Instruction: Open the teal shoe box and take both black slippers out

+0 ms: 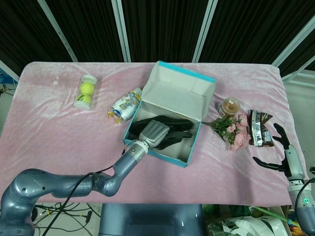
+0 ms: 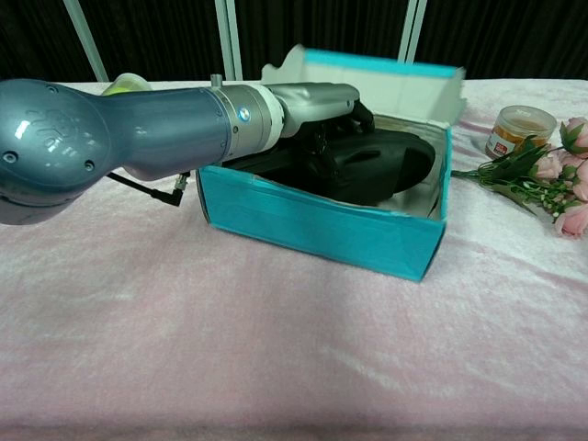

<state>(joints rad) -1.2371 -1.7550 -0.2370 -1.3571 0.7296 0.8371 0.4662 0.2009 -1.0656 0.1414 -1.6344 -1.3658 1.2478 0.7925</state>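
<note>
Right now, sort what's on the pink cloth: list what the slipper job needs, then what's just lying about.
Job: open teal cardboard shoe box; black slippers inside it; left hand reaching in.

Lying about: tube of tennis balls; white printed packet; small jar; pink flower bunch; dark snack bag.

Shoe box [image 1: 147, 147] sits mid table [image 1: 49, 128], lid [image 1: 178, 93] standing up at the back. Both slippers [image 1: 177, 129] lie in the box. Left hand [image 1: 154, 132] reaches in from the front-left & rests on them. Left of the box, just beside it: a wrapped pack [image 1: 126, 104]. Further left, well apart: tube of tennis balls [image 1: 85, 92]. Right of the box: small jar [image 1: 229, 106], w/ flowers [image 1: 232, 129] in front of it. Snack bag [image 1: 259, 128] right of the flowers. Right hand [image 1: 285, 156] at the table's right edge, near the bag, not touching.
</note>
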